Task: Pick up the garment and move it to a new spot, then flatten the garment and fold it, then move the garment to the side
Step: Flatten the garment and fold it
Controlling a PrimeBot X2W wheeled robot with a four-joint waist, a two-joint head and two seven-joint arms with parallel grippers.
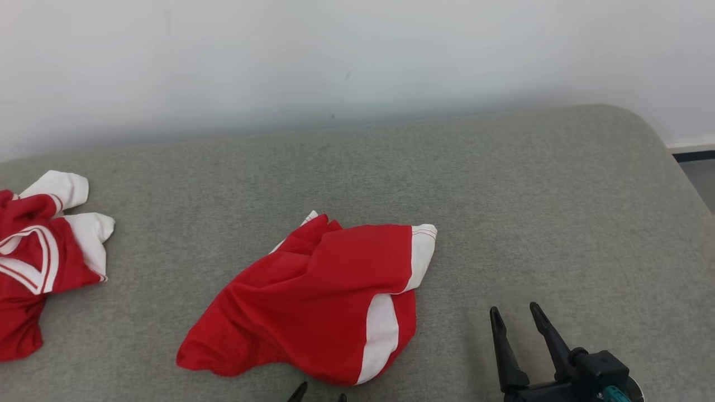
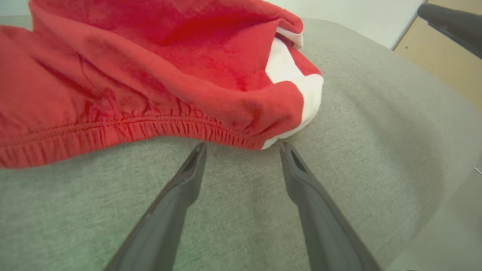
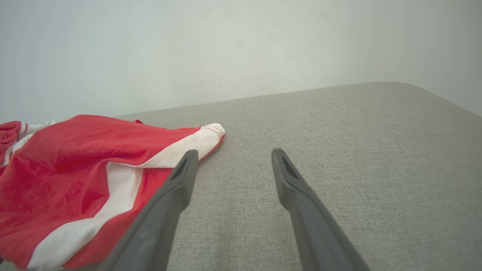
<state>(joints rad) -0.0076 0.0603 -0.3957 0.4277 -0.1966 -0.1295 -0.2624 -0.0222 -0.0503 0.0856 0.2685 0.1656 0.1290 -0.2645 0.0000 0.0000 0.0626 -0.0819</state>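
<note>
Garment (image 1: 313, 301): red shorts with white side stripes, crumpled midway across the grey upholstered surface (image 1: 558, 195). Left gripper (image 2: 243, 150) is spread and empty, fingers low at the elastic waistband, likely lining up the first pick. Right gripper (image 1: 515, 310) is also spread and empty, near the white-striped side, probably on standby. Second red-white top (image 1: 33, 262) lies well apart, at left. No legible labels or writing.
</note>
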